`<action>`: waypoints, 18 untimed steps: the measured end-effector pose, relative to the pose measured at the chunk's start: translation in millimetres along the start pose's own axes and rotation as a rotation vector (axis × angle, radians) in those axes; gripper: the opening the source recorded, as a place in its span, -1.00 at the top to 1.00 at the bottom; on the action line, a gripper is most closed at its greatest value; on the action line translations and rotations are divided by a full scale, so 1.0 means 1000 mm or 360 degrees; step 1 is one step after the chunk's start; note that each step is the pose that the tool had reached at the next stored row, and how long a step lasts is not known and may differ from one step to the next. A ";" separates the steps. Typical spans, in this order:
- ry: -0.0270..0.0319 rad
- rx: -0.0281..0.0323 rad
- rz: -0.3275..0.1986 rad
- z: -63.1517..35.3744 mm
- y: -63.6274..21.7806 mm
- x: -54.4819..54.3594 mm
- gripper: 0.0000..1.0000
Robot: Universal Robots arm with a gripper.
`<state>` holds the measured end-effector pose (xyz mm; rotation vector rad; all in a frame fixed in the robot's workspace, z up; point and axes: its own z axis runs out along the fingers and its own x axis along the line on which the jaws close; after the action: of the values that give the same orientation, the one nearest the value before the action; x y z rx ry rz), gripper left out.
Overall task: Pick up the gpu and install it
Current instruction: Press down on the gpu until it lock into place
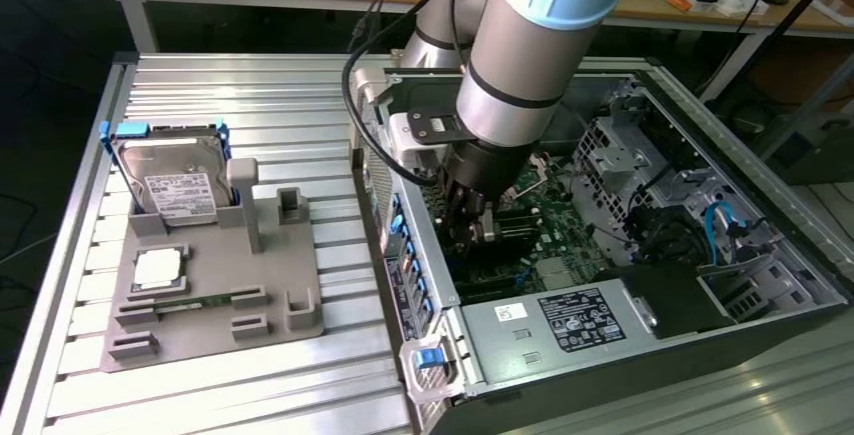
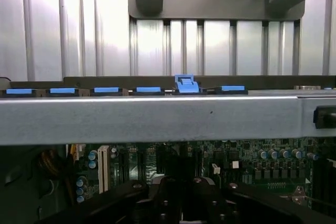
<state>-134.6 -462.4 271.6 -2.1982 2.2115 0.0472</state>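
The arm reaches down into the open computer case (image 1: 641,285), and the hand (image 1: 477,227) is low over the green motherboard (image 1: 554,230), fingers drawn together. Whether the gpu sits between them cannot be told; no dark card with a metal bracket can be picked out. On the ribbed worktop (image 1: 214,385), the grey fixture tray (image 1: 220,295) carries the hard drive (image 1: 174,180) upright at its far end, well apart from the case.

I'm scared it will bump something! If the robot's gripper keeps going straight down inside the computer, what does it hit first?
Probably the green circuit board at the bottom of the computer case. The gripper points down at it, already low inside. How close is hard to tell.
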 end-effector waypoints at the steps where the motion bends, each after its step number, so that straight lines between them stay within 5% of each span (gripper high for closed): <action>1: -0.00001 0.00000 0.0000 0.0000 0.0000 0.000 0.79; 4: -0.00028 0.00016 0.0000 -0.0008 -0.0001 0.000 0.79; 13: 0.00000 0.00018 0.0000 -0.0302 0.0007 -0.002 0.79; 18: 0.00002 0.00078 0.0000 -0.0319 0.0136 -0.003 0.79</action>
<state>-148.0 -460.6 303.6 -2.1958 2.2091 0.0416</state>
